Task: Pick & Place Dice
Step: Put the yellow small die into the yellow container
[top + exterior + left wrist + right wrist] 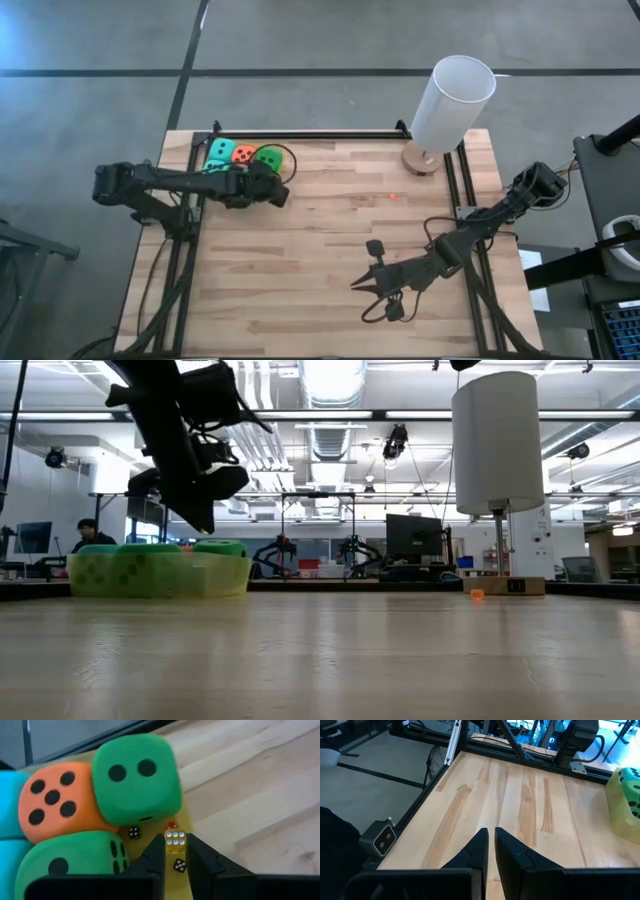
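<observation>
Large foam dice sit in the translucent yellow tray (285, 158) at the table's far left: two teal ones (218, 152), an orange one (50, 802) and two green ones (135, 777) (75, 860). Small dice lie on the tray floor beside them: two black (134, 833) (179, 865) and a red one (171, 825). My left gripper (175, 851) hangs over the tray's right side, shut on a small yellow die (175, 841). My right gripper (491, 836) hovers shut above the table's near right (356, 284), holding nothing. My left gripper pinches the small yellow die by two opposite sides (167, 842), between its fingertips. The fingers slant down toward the tray. The die is lifted clear above the tray floor, and its face with six white pips shows between the fingers.
A lamp with a white cylinder shade (452, 100) and a wooden foot (422, 158) stands at the far right. A tiny orange thing (392, 195) lies on the bare boards near the middle. Black rails (300, 134) frame the table.
</observation>
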